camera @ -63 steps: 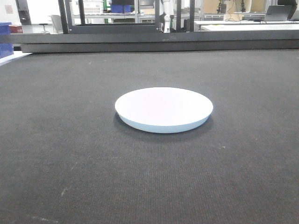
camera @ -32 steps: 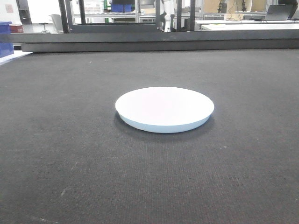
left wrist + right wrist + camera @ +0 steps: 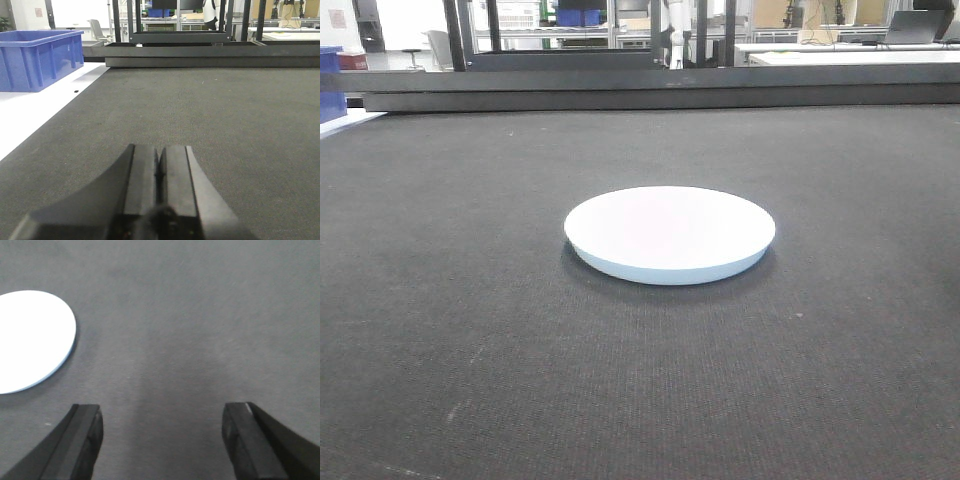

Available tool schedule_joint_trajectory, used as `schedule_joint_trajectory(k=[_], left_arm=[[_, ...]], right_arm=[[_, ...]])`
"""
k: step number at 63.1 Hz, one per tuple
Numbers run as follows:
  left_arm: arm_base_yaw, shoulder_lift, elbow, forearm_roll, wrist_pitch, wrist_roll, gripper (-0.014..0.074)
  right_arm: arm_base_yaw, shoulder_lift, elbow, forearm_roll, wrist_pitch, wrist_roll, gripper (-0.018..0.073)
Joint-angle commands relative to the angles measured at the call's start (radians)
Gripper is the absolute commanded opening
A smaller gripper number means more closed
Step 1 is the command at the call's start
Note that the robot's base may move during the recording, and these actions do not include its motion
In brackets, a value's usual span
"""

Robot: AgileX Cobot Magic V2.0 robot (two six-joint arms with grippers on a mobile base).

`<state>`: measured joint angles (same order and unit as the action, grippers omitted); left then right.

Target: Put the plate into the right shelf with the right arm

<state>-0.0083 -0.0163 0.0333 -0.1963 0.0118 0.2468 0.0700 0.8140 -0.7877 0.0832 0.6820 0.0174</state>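
The white round plate [image 3: 670, 232] lies flat on the dark grey mat [image 3: 470, 330], near its middle, with nothing touching it. From the right wrist the plate [image 3: 30, 340] shows at the left edge, ahead and to the left of my right gripper [image 3: 162, 412]. That gripper is open, its two black fingers wide apart over bare mat. My left gripper [image 3: 160, 149] is shut with nothing in it, low over the mat [image 3: 240, 115]. The right shelf is out of view.
A big blue bin [image 3: 35, 57] stands on a white surface left of the mat. A dark raised ledge [image 3: 660, 90] runs along the mat's far edge, with black frame posts [image 3: 455, 35] and lab benches behind it.
The front view has shifted very slightly. The plate lies in the same spot on the mat.
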Motion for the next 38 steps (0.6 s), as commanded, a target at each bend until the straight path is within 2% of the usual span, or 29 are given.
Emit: schedule_joint_trajectory(k=[1, 9, 14, 23, 31, 38], left_arm=[[0.000, -0.011, 0.005, -0.002, -0.088, -0.002, -0.0047], [0.000, -0.011, 0.005, -0.002, -0.088, -0.002, -0.0047], [0.000, -0.011, 0.005, -0.002, -0.088, -0.002, -0.0047], [0.000, -0.011, 0.005, -0.002, -0.088, -0.002, -0.0047], [0.000, -0.011, 0.005, -0.002, -0.088, -0.002, -0.0047], [0.000, -0.011, 0.005, -0.002, -0.088, -0.002, -0.0047]], right_arm=[[0.056, 0.122, -0.137, -0.016, -0.005, 0.074, 0.0588], [0.172, 0.277, -0.276, -0.073, 0.063, 0.192, 0.0579], [0.244, 0.400, -0.369, -0.141, 0.103, 0.287, 0.0579], [0.326, 0.561, -0.491, -0.224, 0.133, 0.424, 0.0579], [0.380, 0.678, -0.563, -0.239, 0.133, 0.482, 0.0579], [0.403, 0.780, -0.620, -0.244, 0.134, 0.483, 0.0579]])
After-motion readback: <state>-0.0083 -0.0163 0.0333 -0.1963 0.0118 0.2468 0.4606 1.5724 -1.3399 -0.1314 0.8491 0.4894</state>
